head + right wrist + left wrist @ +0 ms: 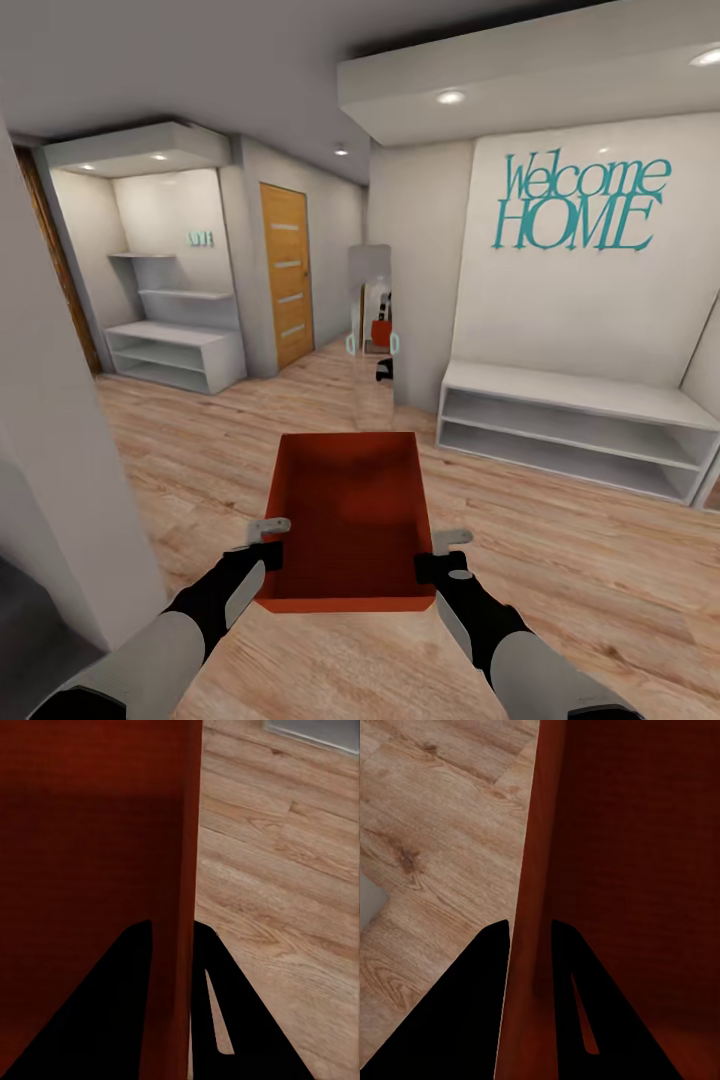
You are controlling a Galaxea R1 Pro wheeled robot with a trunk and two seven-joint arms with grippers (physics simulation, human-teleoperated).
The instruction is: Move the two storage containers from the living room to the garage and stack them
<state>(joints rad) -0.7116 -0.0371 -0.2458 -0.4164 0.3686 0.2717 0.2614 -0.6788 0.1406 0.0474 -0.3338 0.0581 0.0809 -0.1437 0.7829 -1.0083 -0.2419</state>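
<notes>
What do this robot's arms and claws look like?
Both arms have pale grey forearm shells and black wrists. The left gripper and right gripper have slim light-grey metal fingers. In the wrist views the fingers appear as black tapering wedges.
</notes>
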